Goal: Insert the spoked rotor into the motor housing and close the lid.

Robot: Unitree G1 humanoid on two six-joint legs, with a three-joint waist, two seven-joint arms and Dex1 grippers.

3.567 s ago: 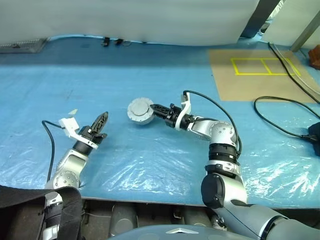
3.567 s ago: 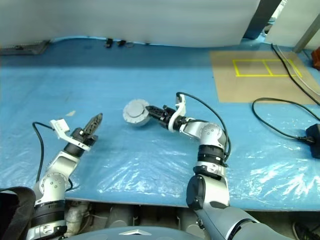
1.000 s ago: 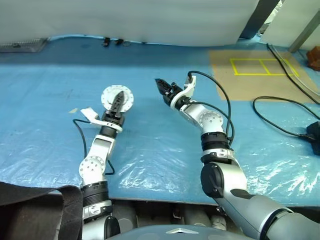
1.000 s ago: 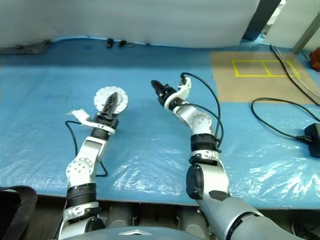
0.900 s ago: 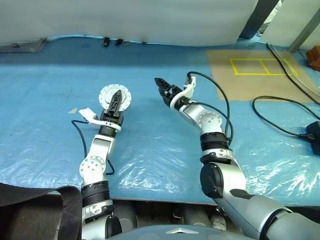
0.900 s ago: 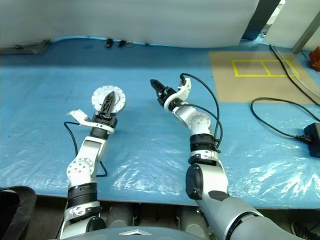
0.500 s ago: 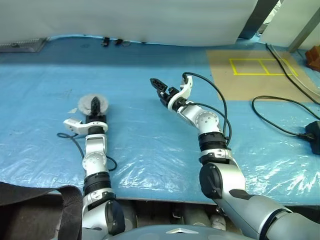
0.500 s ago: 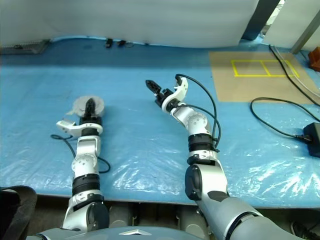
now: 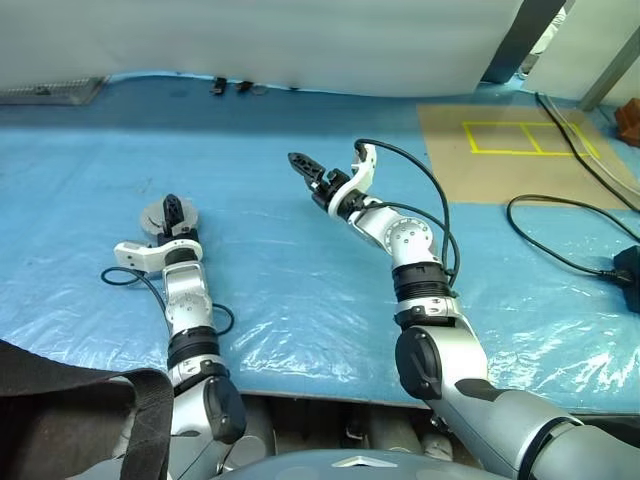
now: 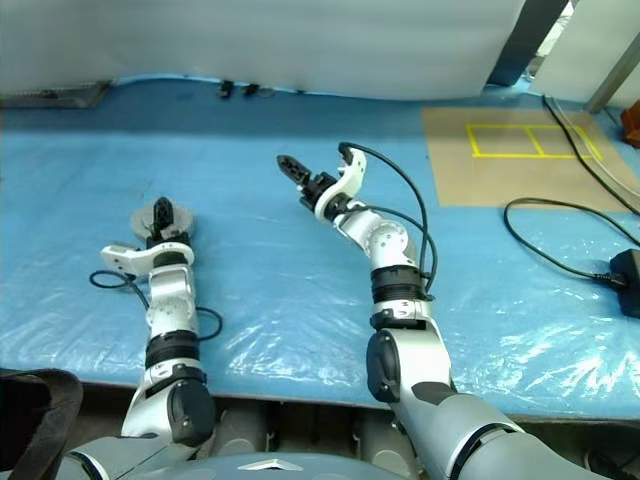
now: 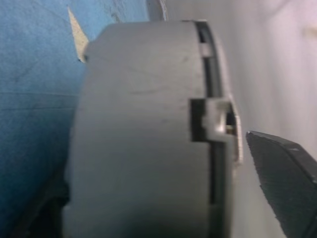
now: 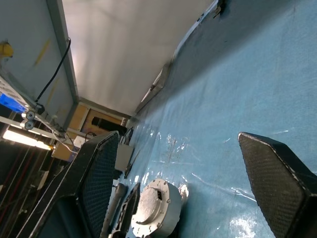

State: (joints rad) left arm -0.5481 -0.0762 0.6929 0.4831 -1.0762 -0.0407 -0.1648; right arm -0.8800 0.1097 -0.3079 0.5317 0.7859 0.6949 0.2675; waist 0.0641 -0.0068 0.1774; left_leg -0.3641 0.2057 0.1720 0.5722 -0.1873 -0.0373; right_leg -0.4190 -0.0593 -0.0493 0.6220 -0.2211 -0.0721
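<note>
Basically parked: motor housing (image 9: 163,213) with lid (image 12: 148,228) on, sitting on the blue-covered table (image 9: 300,290) at left of frame, left tool (image 9: 171,209) open around it, right tool (image 9: 303,170) open and empty mid-frame, probably letting go.

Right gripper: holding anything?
No. The right gripper has its fingers spread with only blue sheet between them; the housing lies apart.

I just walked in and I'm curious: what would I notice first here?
The robot's two shiny arms reaching out over a big blue table cover. The left tool sits at a round silver motor case on the left. The right tool hovers open mid-table.
</note>
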